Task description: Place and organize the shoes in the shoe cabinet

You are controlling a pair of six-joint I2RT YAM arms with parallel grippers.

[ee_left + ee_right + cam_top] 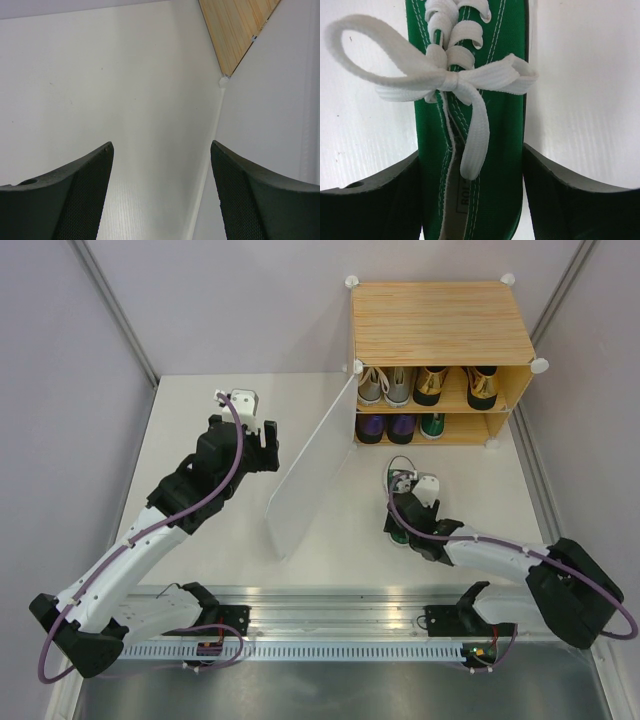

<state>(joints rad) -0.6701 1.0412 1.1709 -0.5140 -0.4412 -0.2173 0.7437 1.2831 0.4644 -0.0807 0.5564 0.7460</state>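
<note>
Green canvas sits between the fingers of the right end effector (pixel 470 152). They press on both flanks of the loose green sneaker (pixel 505 170) just behind its white bow, which reads as a grip rather than a hover. Taking the shoe at mid-length likely keeps it level when lifted.

That sneaker lies on the tabletop (pixel 300 570) at about 4 o'clock from the centre, just in front of the shoe cabinet (pixel 440 320). The cabinet stands at 1 o'clock.

- **Upper shelf:** the grey sneakers (pixel 385 385) and the gold shoes (pixel 455 385) fill it.
- **Lower shelf:** the purple shoes (pixel 385 427) and the shelved green sneaker (pixel 432 425) stand here. Bare board remains on the lower shelf (pixel 472 432) toward 3 o'clock, so that slot is probably the target.

The white door (pixel 310 465) hangs open, swung out toward 7 o'clock. It forms a wall on the left of the approach lane, and the route to 12 o'clock is otherwise free.

The left end effector (pixel 161 145) is spread wide and empty at 10 o'clock, on the far side of the door, perhaps placed to mind it.

The risks I see are the cabinet's side wall and the neighbouring shoe's heel.
</note>
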